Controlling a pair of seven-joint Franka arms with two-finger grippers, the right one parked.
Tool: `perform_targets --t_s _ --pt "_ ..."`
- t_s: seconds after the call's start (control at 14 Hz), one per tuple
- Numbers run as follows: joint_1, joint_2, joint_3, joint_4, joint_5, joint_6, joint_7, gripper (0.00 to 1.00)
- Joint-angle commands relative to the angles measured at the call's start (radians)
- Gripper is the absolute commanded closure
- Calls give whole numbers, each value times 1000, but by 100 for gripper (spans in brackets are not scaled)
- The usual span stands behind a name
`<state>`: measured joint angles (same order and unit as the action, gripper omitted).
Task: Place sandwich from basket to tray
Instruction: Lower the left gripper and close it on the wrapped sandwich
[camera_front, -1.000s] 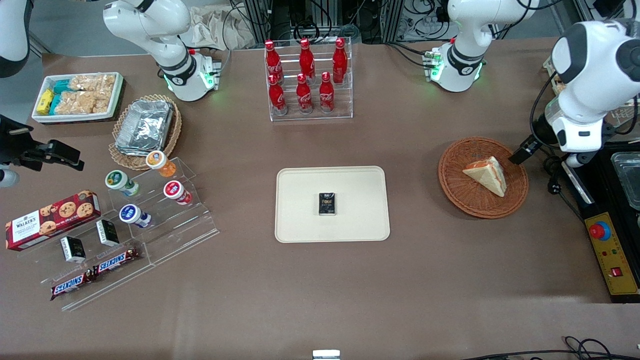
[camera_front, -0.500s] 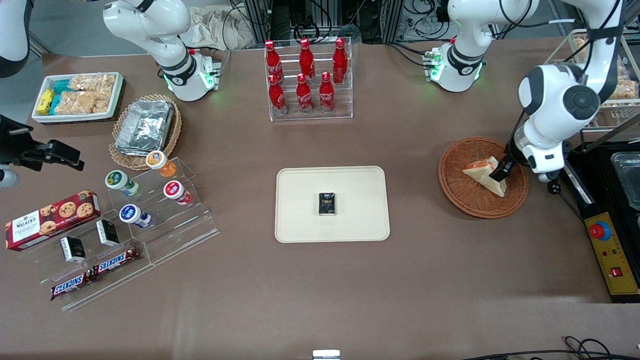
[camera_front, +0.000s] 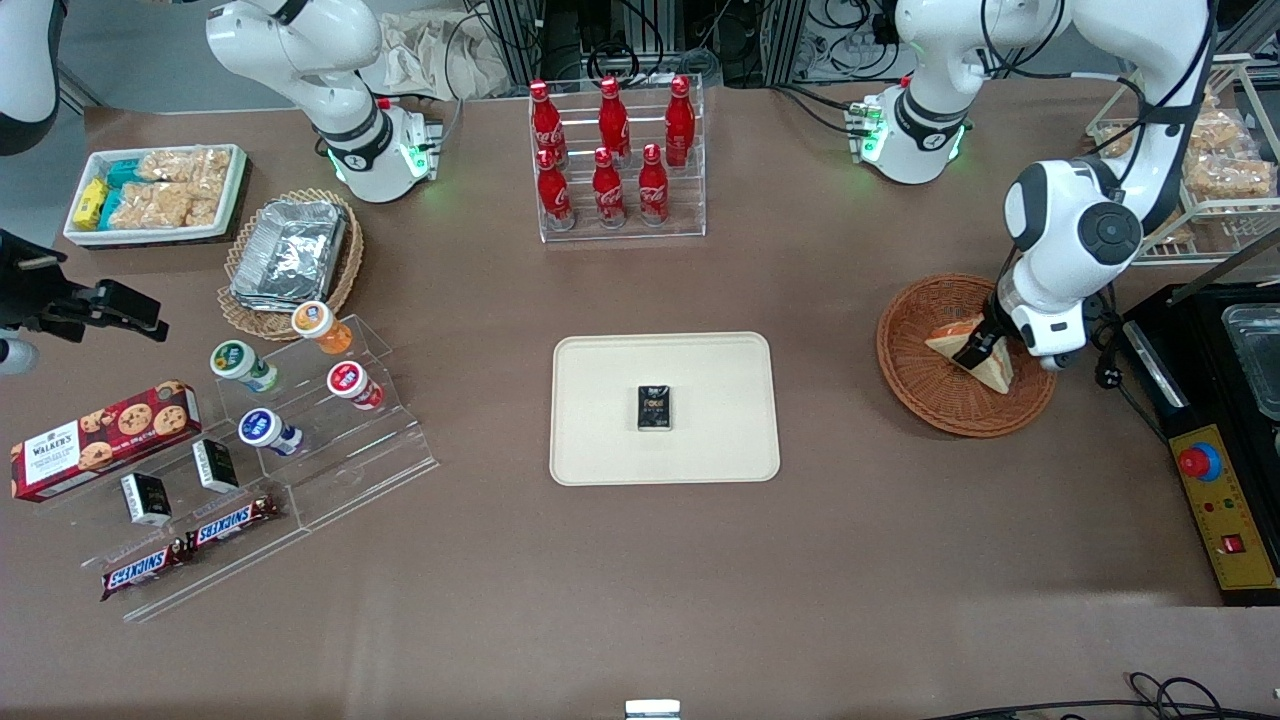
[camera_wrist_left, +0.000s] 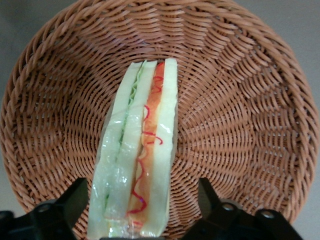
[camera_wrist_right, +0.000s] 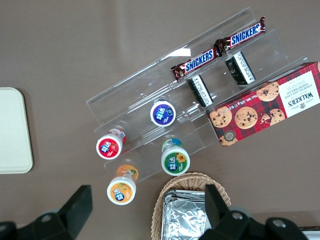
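My end effector (camera_front: 972, 350) hangs low over the basket (camera_front: 930, 400), with its fingers (camera_wrist_left: 67, 202) spread and standing one on each side of the sandwich (camera_wrist_left: 137, 150). Neither pad touches the wrapping as far as I can see; there is a gap on both sides, wider on the side of the orange filling. The sandwich stands on its edge in the basket, cut face up, wrapped in clear film, and leans a little against the wicker.

I judge that I am about to close on it, and several things could spoil that. The bread is soft, so a hard squeeze would crush the wedge and push the filling out. The film looks slick, so a light squeeze could let it slide out on the lift. I am not centred on it either, so one finger will likely meet it first and shove it sideways or tip it flat before the other arrives. If I am too low, a fingertip may catch in the weave and drag the basket off the worktop (camera_front: 860, 560) with me.

The tray (camera_front: 600, 380) lies well apart, toward the parked arm's end, and it already carries a small dark packet (camera_front: 655, 408) near its middle. I would have to set the sandwich on bare tray beside that packet, not on it.
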<state>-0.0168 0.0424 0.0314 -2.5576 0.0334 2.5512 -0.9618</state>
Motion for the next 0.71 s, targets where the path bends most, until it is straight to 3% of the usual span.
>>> perform_targets --t_s 0.0,0.43,0.64 --pt "18 -9 -5 -30 19 72 -35 100" --pt "6 -27 -54 -16 20 58 -29 100" --pt "6 -93 -59 26 120 -96 -6 100"
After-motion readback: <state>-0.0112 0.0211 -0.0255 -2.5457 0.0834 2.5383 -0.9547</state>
